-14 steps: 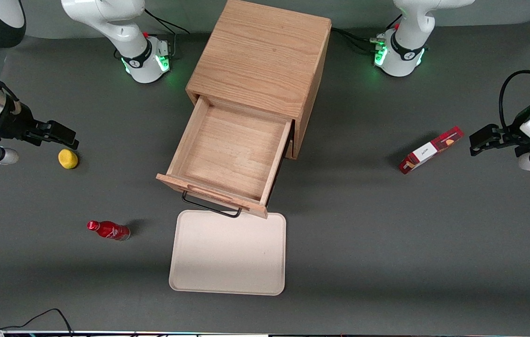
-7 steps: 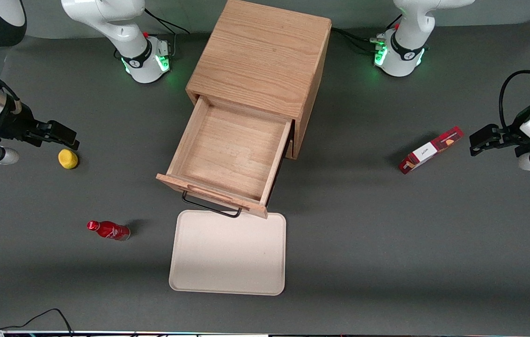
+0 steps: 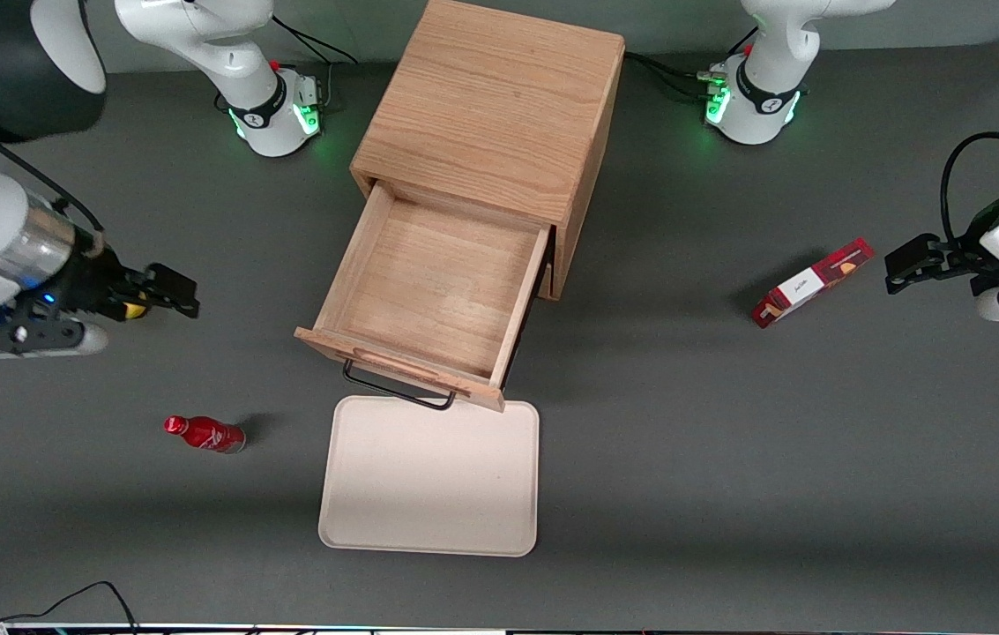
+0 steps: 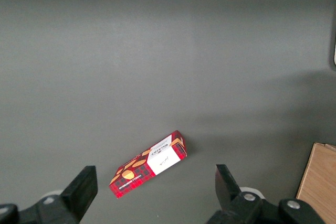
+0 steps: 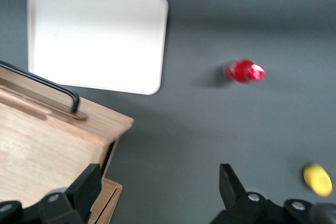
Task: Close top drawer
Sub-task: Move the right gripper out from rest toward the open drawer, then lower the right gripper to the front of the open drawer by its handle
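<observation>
The top drawer (image 3: 437,287) of the light oak cabinet (image 3: 495,106) stands pulled far out and is empty. Its black wire handle (image 3: 398,388) hangs on the front panel, under a raised wooden strip. My gripper (image 3: 173,295) hovers over the table toward the working arm's end, level with the drawer's side wall and well apart from it. In the right wrist view the gripper (image 5: 159,182) is open and empty, and the drawer (image 5: 42,145) and its handle (image 5: 47,85) show beside it.
A cream tray (image 3: 433,476) lies in front of the drawer, also in the right wrist view (image 5: 97,35). A red bottle (image 3: 205,434) lies nearer the camera than my gripper. A yellow lemon (image 3: 136,309) sits partly under the gripper. A red box (image 3: 812,282) lies toward the parked arm's end.
My arm has swung toward the cabinet and slightly nearer the camera; the gripper now partly covers the lemon. The drawer has not moved.
</observation>
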### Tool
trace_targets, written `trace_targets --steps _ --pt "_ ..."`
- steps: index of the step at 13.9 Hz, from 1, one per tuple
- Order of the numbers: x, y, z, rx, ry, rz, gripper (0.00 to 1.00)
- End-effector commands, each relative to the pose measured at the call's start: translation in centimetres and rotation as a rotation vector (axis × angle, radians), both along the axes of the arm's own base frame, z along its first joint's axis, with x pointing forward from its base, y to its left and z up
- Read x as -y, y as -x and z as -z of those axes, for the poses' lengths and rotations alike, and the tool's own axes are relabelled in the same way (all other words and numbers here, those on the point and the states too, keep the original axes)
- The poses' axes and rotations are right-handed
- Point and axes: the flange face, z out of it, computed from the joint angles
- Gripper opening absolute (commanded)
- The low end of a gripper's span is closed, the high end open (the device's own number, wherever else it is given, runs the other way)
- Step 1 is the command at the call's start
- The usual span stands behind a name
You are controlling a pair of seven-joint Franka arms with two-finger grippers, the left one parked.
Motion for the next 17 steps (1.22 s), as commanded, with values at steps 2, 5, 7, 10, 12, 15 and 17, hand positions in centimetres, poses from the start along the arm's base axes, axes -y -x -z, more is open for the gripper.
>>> trace_targets --steps 2,5,7,10,12,15,17 --pt "-3.1 -4.5 1.5 0.077 -0.062 -0.259 1.00" --pt "-5.1 -7.1 4.0 0.121 -0.088 -0.429 1.00" --pt "-7.5 -8.0 6.1 0.124 -0.128 -0.469 1.00" --pt "-11.3 -8.4 10.7 0.097 -0.183 -0.578 1.00" --pt "-12.9 -8.2 12.7 0.069 -0.192 -0.629 1.00" --pt "-14.0 -7.9 13.9 0.051 -0.214 -0.680 1.00" --pt "-14.1 -7.8 14.7 0.041 -0.216 -0.702 1.00"
